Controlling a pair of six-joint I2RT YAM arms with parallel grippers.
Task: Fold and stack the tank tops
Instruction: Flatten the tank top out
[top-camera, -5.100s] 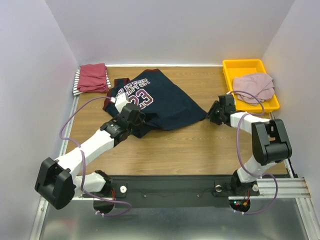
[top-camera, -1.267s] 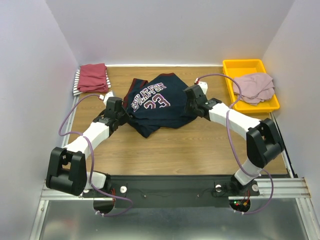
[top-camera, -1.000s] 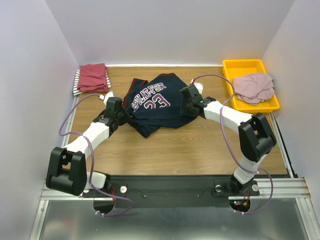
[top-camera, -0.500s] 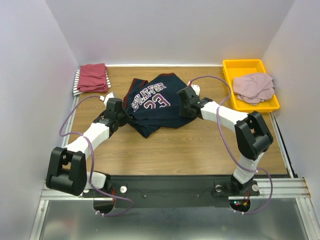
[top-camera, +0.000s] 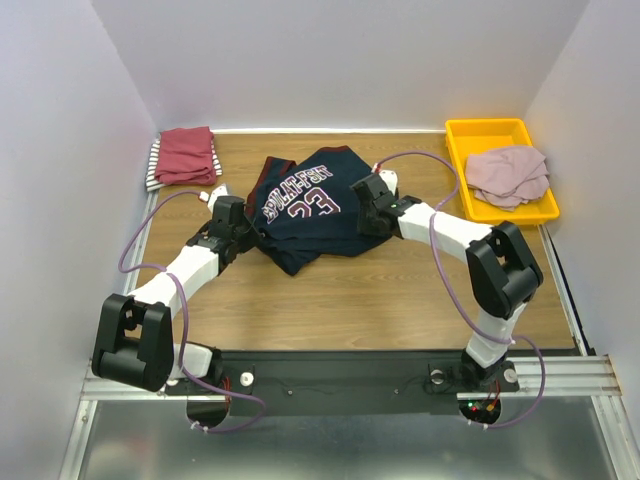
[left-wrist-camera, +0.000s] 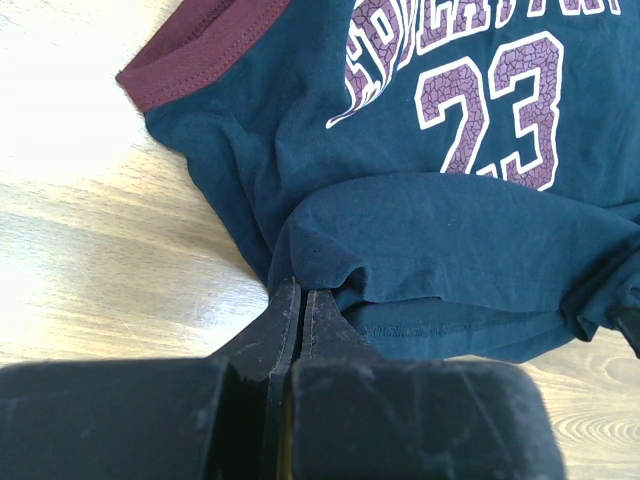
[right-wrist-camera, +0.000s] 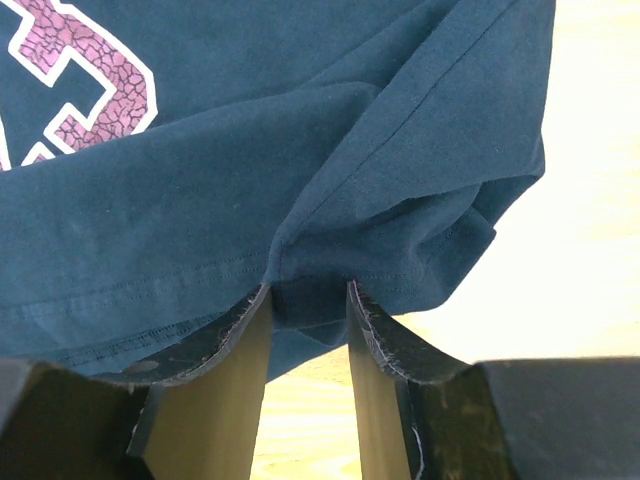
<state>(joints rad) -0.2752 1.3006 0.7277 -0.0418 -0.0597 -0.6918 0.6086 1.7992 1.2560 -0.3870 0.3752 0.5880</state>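
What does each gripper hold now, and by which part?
Both hold the navy cloth jersey with maroon trim: the left gripper pinches a folded lower edge, the right gripper a bunched hem fold.

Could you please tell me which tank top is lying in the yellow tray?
The dusty-pink one, crumpled in the yellow tray; the navy jersey lies mid-table, and the dark-red top sits on the striped one in the far-left corner.

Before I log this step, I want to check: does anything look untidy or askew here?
Yes. The navy cloth jersey numbered 23 lies askew in the middle, its lower part bunched in uneven folds. The dusty-pink cloth top sits crumpled, unfolded, in the yellow plastic tray.
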